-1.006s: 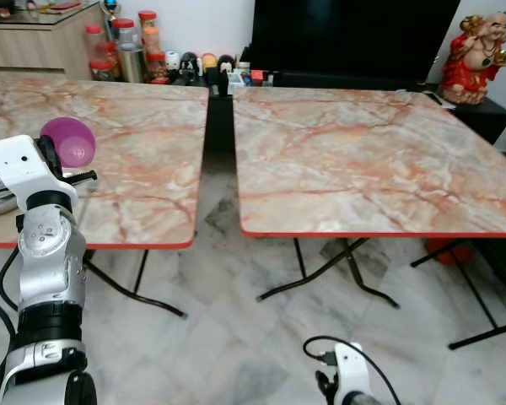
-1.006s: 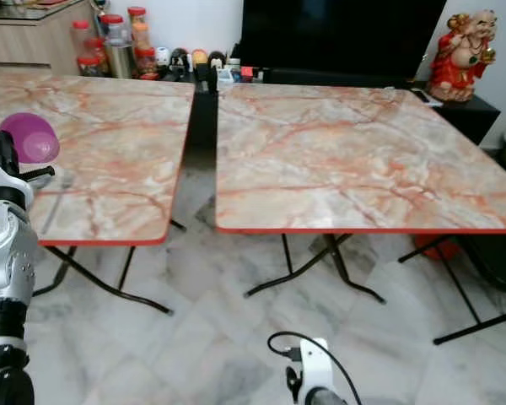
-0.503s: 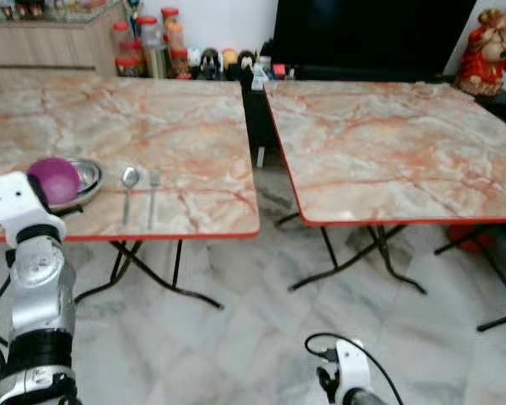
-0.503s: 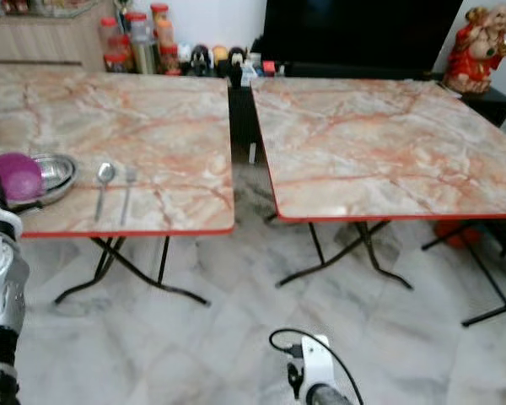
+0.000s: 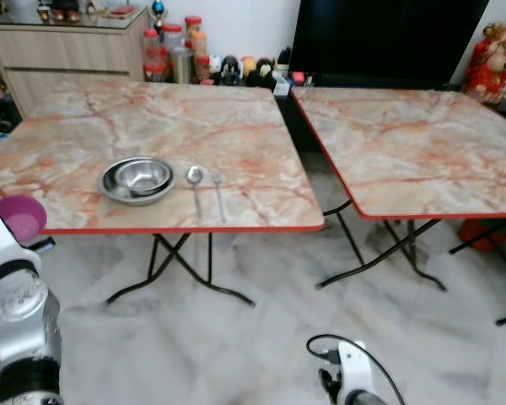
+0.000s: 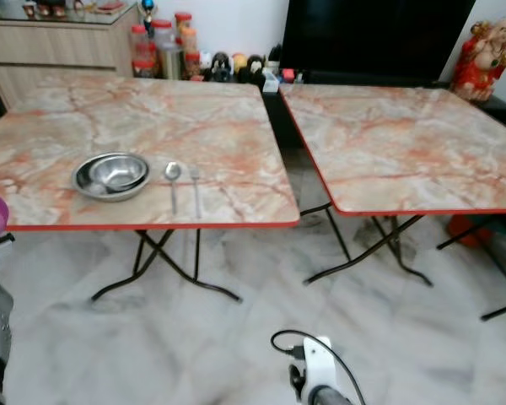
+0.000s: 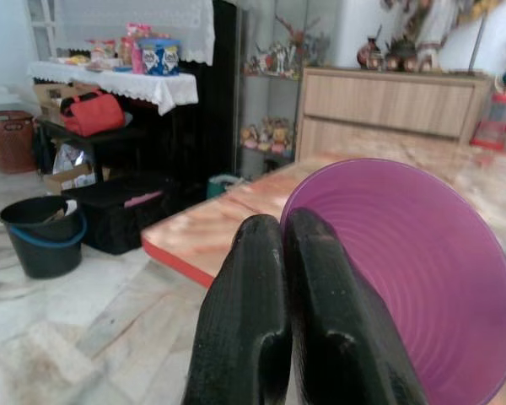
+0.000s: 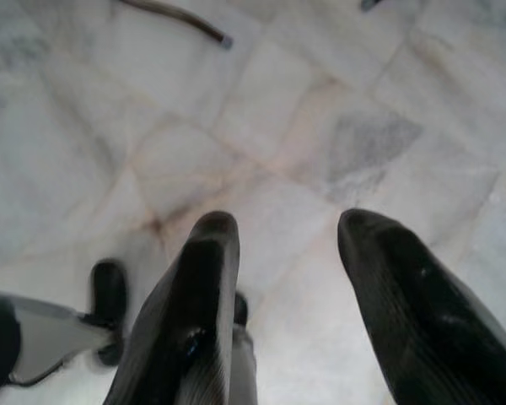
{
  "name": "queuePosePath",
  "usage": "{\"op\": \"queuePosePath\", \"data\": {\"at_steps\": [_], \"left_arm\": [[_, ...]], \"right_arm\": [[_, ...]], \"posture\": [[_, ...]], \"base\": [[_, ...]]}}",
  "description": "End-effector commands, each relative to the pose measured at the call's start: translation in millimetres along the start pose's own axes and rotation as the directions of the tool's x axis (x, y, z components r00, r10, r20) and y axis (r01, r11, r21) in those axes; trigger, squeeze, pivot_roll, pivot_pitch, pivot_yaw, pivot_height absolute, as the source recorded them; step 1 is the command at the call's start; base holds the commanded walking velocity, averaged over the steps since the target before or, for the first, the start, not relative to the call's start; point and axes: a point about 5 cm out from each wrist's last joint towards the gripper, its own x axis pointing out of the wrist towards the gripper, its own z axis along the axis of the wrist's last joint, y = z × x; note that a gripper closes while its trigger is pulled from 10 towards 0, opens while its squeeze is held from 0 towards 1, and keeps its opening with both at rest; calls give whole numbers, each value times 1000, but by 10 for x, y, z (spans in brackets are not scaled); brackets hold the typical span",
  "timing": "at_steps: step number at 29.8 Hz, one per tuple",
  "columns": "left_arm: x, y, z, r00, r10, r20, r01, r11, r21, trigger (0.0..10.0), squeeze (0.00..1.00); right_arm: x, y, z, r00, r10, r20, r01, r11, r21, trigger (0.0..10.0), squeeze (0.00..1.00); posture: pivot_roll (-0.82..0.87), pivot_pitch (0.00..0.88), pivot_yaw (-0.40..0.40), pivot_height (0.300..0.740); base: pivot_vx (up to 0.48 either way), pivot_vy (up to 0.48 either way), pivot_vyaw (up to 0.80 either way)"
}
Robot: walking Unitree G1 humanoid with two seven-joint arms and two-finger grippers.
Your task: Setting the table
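Note:
A purple plastic cup (image 5: 18, 217) is held at the left, just off the front left corner of the left marble table (image 5: 236, 135); my left gripper (image 7: 288, 253) is shut on its rim. The cup's open mouth (image 7: 405, 278) faces the left wrist camera. On that table sit a steel bowl (image 5: 137, 178), a spoon (image 5: 195, 179) and a fork (image 5: 218, 187) side by side near the front edge. My right gripper (image 8: 278, 253) hangs low over the floor, open and holding nothing.
A second marble table (image 5: 413, 143) stands to the right, with a narrow gap between the two. Jars and bottles (image 5: 179, 51) line the back wall beside a wooden cabinet (image 5: 67, 46). A red figurine (image 5: 493, 51) stands at the far right. Folding legs (image 5: 181, 270) spread under the tables.
The camera has swung left, so the left table with bowl, spoon and fork has come into the middle. The left arm with the purple cup sits lower in the picture.

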Motion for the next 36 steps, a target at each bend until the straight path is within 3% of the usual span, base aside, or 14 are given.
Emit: {"op": "queuePosePath", "data": {"at_steps": [1, 12, 16, 19, 20, 21, 26, 27, 28, 29, 31, 34, 36], "left_arm": [[48, -49, 95, 999, -13, 35, 14, 1000, -15, 10000, 0], [76, -217, 169, 997, -47, 54, 49, 998, -40, 10000, 0], [76, -279, 196, 995, -74, 63, 77, 996, -46, 10000, 0], [53, -409, 208, 986, -158, 57, 163, 983, -89, 10000, 0], [25, -535, 200, 968, -250, 31, 251, 953, -170, 10000, 0], [16, -570, 196, 961, -277, 24, 276, 942, -188, 10000, 0], [-3, -628, 193, 947, -322, 18, 318, 925, -208, 10000, 0], [-57, -741, 228, 915, -401, 41, 400, 890, -221, 10000, 0], [-147, -907, 290, 855, -512, 77, 514, 822, -243, 10000, 0], [-178, -978, 323, 826, -556, 92, 560, 792, -244, 10000, 0], [-184, -995, 332, 818, -567, 97, 572, 783, -245, 10000, 0], [-240, -1100, 390, 744, -656, 123, 665, 710, -233, 10000, 0], [-255, -1137, 397, 727, -676, 120, 684, 701, -202, 10000, 0]], "right_arm": [[16, 30, 82, 1000, 5, 29, -5, 1000, 3, 10000, 0], [15, 27, 82, 999, 3, 34, -3, 1000, 6, 10000, 0], [15, 33, 82, 999, 5, 34, -5, 1000, 2, 10000, 0], [18, 40, 95, 999, 6, 38, -6, 1000, 0, 10000, 0], [21, 45, 107, 999, 7, 40, -7, 1000, -3, 10000, 0], [21, 46, 108, 999, 8, 41, -8, 1000, -3, 10000, 0], [21, 45, 110, 999, 8, 42, -8, 1000, -3, 10000, 0], [23, 47, 116, 999, 9, 43, -9, 1000, -3, 10000, 0], [24, 50, 124, 999, 10, 45, -10, 1000, -2, 10000, 0], [24, 51, 126, 999, 11, 47, -11, 1000, 0, 10000, 0], [24, 52, 127, 999, 11, 47, -11, 1000, 1, 10000, 0], [24, 57, 128, 999, 16, 49, -16, 1000, 2, 10000, 0], [25, 60, 130, 999, 18, 50, -18, 1000, 1, 10000, 0]], "posture": [[36, 0, -79, 740], [32, 0, -76, 740], [37, 0, -77, 740], [39, 0, -79, 740], [42, 0, -79, 740], [42, 0, -79, 740], [43, 0, -79, 740], [41, 0, -78, 740], [41, 0, -78, 740], [39, 0, -78, 740], [39, 0, -78, 740], [42, 0, -80, 740], [42, 0, -79, 740]], "base": [[0, 431, 0], [0, 422, 0], [0, 0, 0], [0, 0, 0], [0, 0, 0], [0, 0, 0], [0, 0, 0], [0, 0, 0], [0, 0, 0], [0, 0, 0], [0, 0, 0], [0, 0, 0], [0, 0, 0]]}}
